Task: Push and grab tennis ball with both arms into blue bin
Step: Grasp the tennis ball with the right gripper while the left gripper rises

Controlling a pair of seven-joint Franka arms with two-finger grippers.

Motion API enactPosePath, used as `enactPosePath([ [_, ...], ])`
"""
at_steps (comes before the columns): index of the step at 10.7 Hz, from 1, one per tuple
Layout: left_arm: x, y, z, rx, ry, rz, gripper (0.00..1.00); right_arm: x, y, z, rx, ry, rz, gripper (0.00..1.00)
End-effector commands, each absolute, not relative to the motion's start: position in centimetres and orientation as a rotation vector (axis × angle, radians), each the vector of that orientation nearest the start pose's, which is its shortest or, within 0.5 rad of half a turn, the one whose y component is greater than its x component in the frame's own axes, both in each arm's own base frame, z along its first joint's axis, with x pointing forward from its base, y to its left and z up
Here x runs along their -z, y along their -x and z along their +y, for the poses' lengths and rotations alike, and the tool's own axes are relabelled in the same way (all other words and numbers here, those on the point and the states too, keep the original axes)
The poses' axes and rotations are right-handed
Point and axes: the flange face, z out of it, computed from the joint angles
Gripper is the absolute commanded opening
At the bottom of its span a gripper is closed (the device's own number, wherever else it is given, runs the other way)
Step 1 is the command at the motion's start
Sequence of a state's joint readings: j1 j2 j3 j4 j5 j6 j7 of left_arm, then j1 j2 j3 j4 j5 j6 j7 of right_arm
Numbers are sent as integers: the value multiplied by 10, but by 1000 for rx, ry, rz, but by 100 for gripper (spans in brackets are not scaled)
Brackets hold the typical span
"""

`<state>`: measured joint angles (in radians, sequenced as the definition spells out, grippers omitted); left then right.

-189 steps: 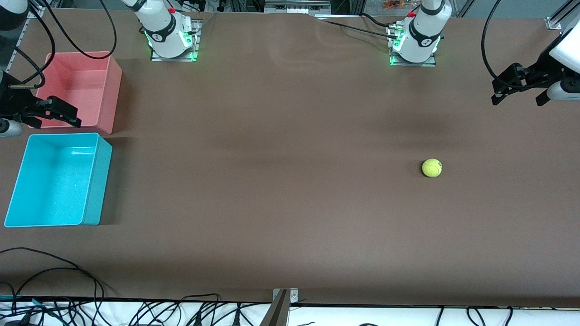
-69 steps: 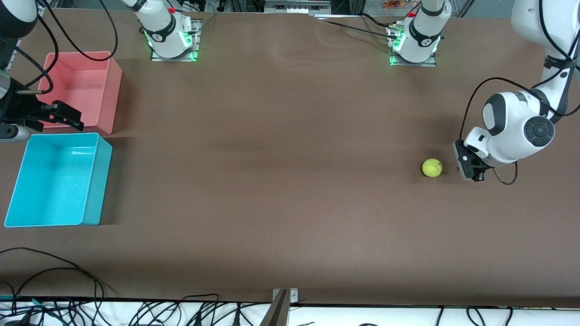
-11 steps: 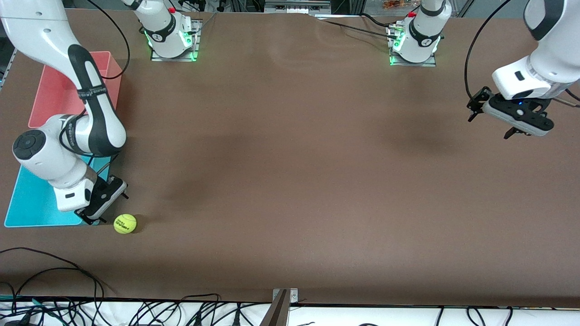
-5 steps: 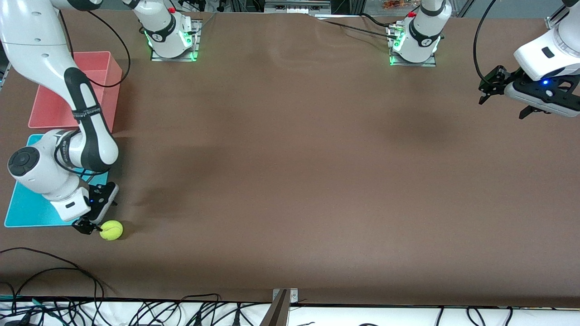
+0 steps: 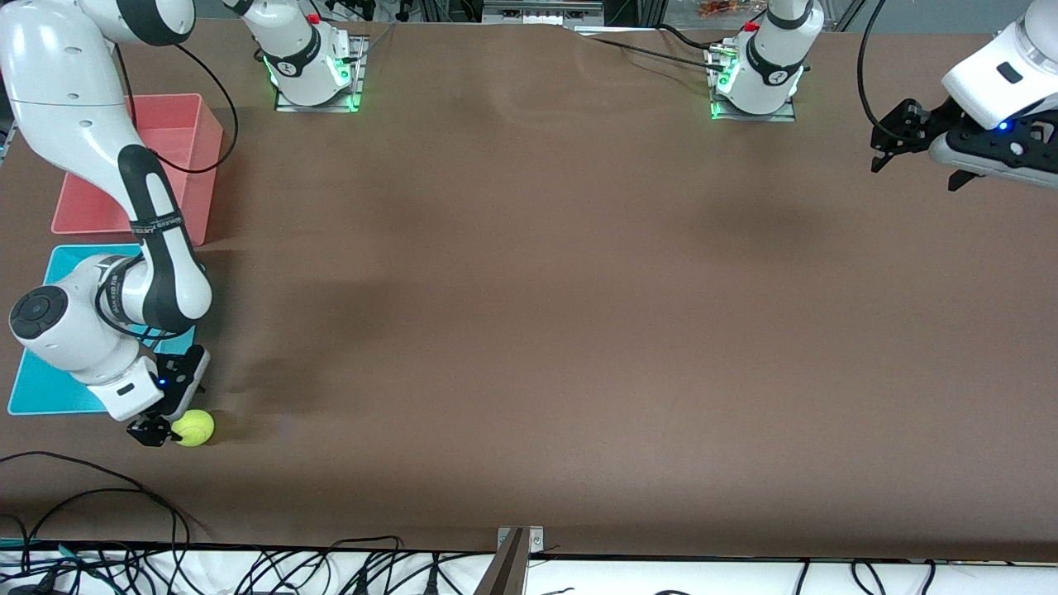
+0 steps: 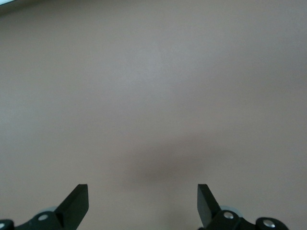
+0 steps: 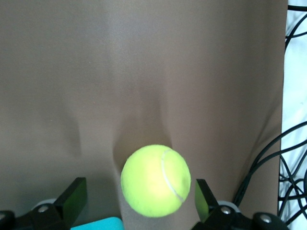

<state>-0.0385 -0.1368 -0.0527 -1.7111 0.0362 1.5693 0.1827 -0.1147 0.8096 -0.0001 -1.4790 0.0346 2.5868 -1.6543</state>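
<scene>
At the right arm's end of the table, the pink-red bin (image 5: pixel 183 140) sits nearer the robot bases, partly covered by the right arm (image 5: pixel 157 231). Just nearer the front camera than it lies the blue bin (image 5: pixel 58 384), a bright cyan tub with rounded corners, much of it hidden under the arm's white wrist.

The right gripper (image 5: pixel 165 413) is down at the table beside the blue bin's near corner. Its black fingers (image 7: pixel 72 199) stand apart, and in the right wrist view the tennis ball (image 5: pixel 193 428) sits between them with a gap on each side, so it is not clamped. The ball rests on the brown table (image 5: pixel 529 330), just outside the bin's near corner and close to the table's near edge, where black cables (image 5: pixel 99 512) loop. It is a small fuzzy yellow-green ball, with a pale curved seam visible in the right wrist view, and it casts a soft shadow on the cloth.

The left gripper (image 5: pixel 917 153) hangs in the air over the left arm's end of the table, well apart from the ball. The left arm is moving. Its fingers (image 6: pixel 76 203) are spread wide over bare brown cloth, with nothing between them.
</scene>
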Motion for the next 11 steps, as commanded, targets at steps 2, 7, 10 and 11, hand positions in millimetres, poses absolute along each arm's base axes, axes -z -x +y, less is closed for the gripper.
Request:
enactPosePath([
  [2,-647,-528,-57,-36,3123,237,100,-205,-756,-96,385,2381,-2340,100],
  [7,-632,-549,-69,-65,3137,99,100,-198,-763,-100,430,2340,-2365,82],
  [10,-633,-549,-63,-61,3161,75,100,-201,-762,-94,438,2337,-2356,47],
  [11,-633,-549,-63,-61,3161,75,100,-210,-760,-93,455,2352,-2325,45],
])
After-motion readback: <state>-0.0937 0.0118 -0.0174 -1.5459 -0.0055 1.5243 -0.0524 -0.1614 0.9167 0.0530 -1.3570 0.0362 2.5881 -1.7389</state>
